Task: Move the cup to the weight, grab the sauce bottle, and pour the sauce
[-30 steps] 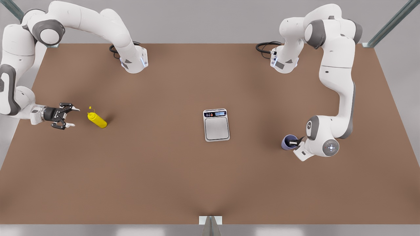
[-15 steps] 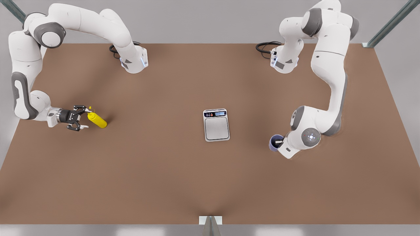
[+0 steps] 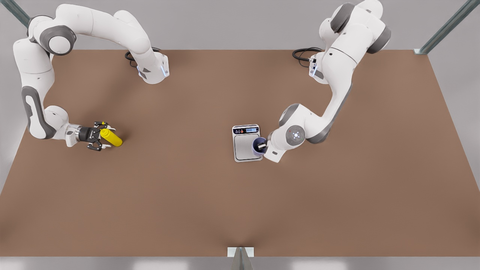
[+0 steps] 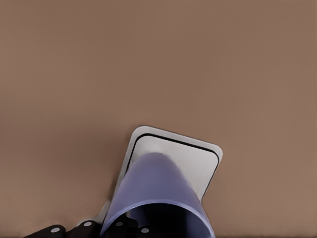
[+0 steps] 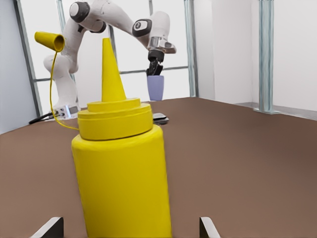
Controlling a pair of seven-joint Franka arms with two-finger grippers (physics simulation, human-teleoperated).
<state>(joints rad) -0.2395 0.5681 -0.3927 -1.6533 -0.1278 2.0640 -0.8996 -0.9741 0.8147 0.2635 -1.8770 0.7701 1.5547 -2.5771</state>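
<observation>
Cup [image 3: 258, 146]: right-centre of the front view, held above the near-right corner of the weight [image 3: 246, 147], not set down yet; carried by the rim so we can lower it upright onto the plate.
Left gripper [image 3: 263, 145]: clamped on the cup wall, one finger inside the rim; its wrist view looks down the cup [image 4: 157, 197] onto the weight [image 4: 205, 163].
Sauce bottle [image 3: 110, 137]: left of the front view, standing on the table [image 3: 240, 210], cap off and dangling on its tether.
Right gripper [image 3: 100, 135]: fingers spread wide either side of the sauce bottle [image 5: 121, 173], no contact we can see, holding nothing.
Right fingertips [image 5: 48, 229]: flank the body low down, so we judge a side grasp comes next.
</observation>
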